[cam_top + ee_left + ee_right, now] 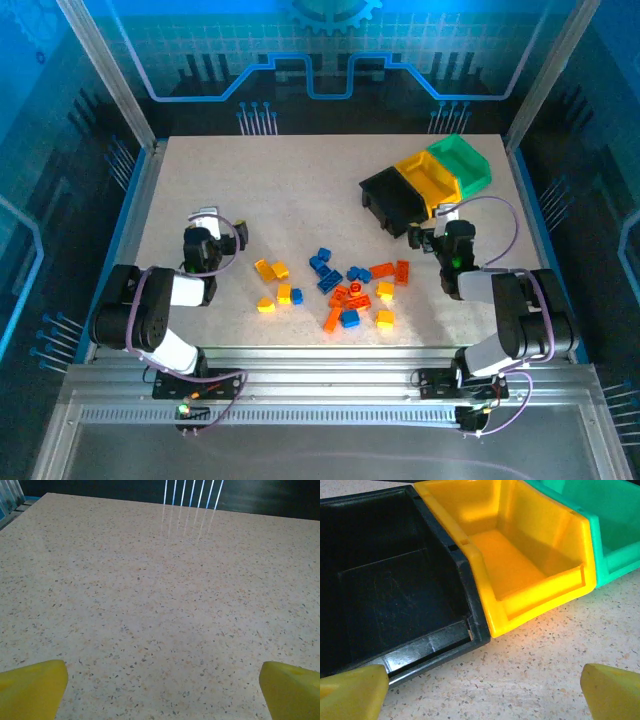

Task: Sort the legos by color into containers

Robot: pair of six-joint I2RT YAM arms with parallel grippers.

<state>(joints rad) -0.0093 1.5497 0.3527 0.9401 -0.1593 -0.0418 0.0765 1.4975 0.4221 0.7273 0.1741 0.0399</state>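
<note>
Speckled tabletop [300, 180], blue-lit enclosure. My left gripper [164, 692]: jaws wide apart, nothing held, bare table ahead. My right gripper [484, 692]: wide apart, empty, near the joined bins: black bin [395, 580] at 11 o'clock, yellow bin [520, 560] at 12, green bin [615, 525] at 2. Legos [340, 285] lie loose mid-table, at 7 o'clock from the bins.

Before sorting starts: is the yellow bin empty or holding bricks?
Empty: the yellow bin shows a bare floor in the right wrist view.
</note>
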